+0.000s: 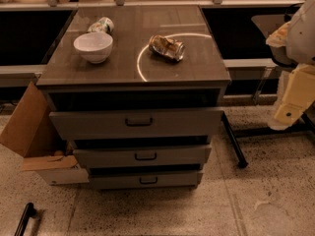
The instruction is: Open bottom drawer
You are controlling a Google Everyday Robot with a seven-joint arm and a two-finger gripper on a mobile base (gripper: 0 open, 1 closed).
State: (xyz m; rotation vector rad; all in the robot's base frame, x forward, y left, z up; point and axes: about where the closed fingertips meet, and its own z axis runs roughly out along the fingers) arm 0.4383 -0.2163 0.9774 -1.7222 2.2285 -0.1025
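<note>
Looking down at a grey-brown cabinet (197, 70) w/ three drawers stacked. Sitting lowest, at 6 o'clock of the stack, just above the speckled floor (256, 195): bottom drawer (113, 180), slimmest front, small dark pull handle (148, 180) at ctr. Showing a dark gap along its top edge; ajar or shut, can't tell. Stacking above it: middle drawer (108, 157), then top drawer (88, 124) w/ the tallest front, each carrying its own dark handle.

Hanging at 3 o'clock of the view, off the cabinet's rt side and well apart from all three drawers: gripper (284, 118), pale cream, at the lower end of the white arm (302, 28). Pointing down toward 7 o'clock. Spread wide open.

Resting on the cabinet top: white bowl (93, 47) at 10 o'clock, upright; printed container (101, 25) lying on its side just behind it toward 12; crushed can (167, 47) lying on its side at 1 o'clock, overlapping a bright ring of reflected light (139, 63).

Leaning against the cabinet's left side at 8 o'clock: open cardboard box (27, 127). Lying on the floor at 7 o'clock: black bar (23, 220). Slanting down at 4 o'clock: black leg (232, 141).
</note>
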